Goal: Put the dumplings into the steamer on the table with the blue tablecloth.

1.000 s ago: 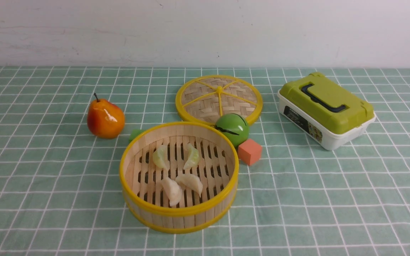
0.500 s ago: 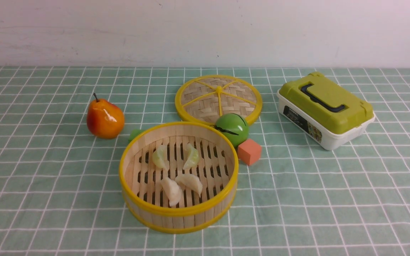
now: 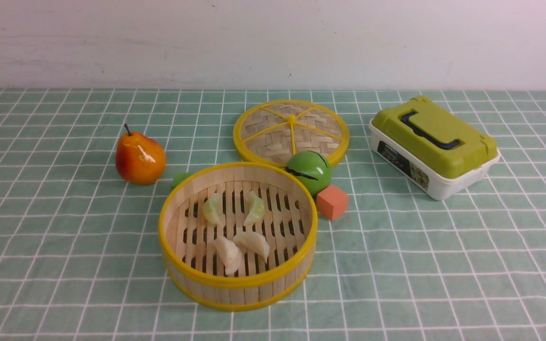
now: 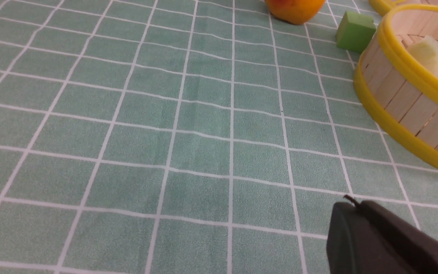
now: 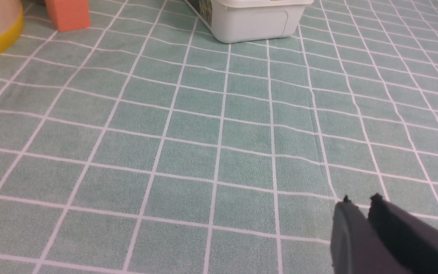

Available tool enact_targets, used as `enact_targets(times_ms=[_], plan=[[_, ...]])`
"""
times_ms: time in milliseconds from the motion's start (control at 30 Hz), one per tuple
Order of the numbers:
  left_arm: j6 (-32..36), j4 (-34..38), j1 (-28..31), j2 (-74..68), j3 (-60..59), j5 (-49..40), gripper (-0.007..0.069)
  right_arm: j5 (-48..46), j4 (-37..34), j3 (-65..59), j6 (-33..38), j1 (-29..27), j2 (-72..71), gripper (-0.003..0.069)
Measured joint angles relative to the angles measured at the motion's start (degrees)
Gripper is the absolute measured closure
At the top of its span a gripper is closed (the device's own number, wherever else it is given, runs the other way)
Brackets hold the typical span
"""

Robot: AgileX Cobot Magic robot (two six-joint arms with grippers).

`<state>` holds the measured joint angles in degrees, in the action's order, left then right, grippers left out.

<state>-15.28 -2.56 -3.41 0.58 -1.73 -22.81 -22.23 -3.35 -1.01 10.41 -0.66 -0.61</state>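
The steamer [image 3: 237,289] stands mid-table on the blue tablecloth [image 3: 64,237]. Inside it lie two pale green dumplings [image 3: 213,209] [image 3: 255,208] and two cream-white dumplings [image 3: 229,254] [image 3: 254,242]. Neither arm shows in the front view. In the left wrist view my left gripper [image 4: 350,201] hangs shut and empty over bare cloth, short of the steamer's wall [image 4: 401,102], with one dumpling [image 4: 428,57] seen over the rim. In the right wrist view my right gripper [image 5: 360,198] hovers over bare cloth with a narrow gap between its tips and nothing in it.
The woven lid [image 3: 292,131] lies flat behind the steamer. A green ball [image 3: 309,171] and an orange block [image 3: 332,202] sit at its right, a green block [image 4: 354,34] and a pear [image 3: 140,158] at its left. A green-lidded white box [image 3: 434,147] stands far right.
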Motion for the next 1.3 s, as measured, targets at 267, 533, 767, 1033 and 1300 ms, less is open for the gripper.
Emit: enact_targets(times_ms=[267, 533, 767, 1033, 1300], plan=[[0.00, 0.00, 0.00, 0.00, 0.00, 0.00, 0.0638, -0.06, 0.00, 0.00, 0.23, 0.00, 0.00, 0.0571], [0.00, 0.06, 0.00, 0.00, 0.00, 0.00, 0.0638, -0.06, 0.00, 0.00, 0.23, 0.00, 0.00, 0.0562], [0.00, 0.06, 0.00, 0.00, 0.00, 0.00, 0.0638, -0.06, 0.00, 0.00, 0.30, 0.00, 0.00, 0.0546], [0.00, 0.06, 0.00, 0.00, 0.00, 0.00, 0.0638, -0.06, 0.00, 0.00, 0.30, 0.00, 0.00, 0.0539], [0.00, 0.12, 0.00, 0.00, 0.00, 0.00, 0.0638, -0.06, 0.00, 0.00, 0.30, 0.00, 0.00, 0.0529]])
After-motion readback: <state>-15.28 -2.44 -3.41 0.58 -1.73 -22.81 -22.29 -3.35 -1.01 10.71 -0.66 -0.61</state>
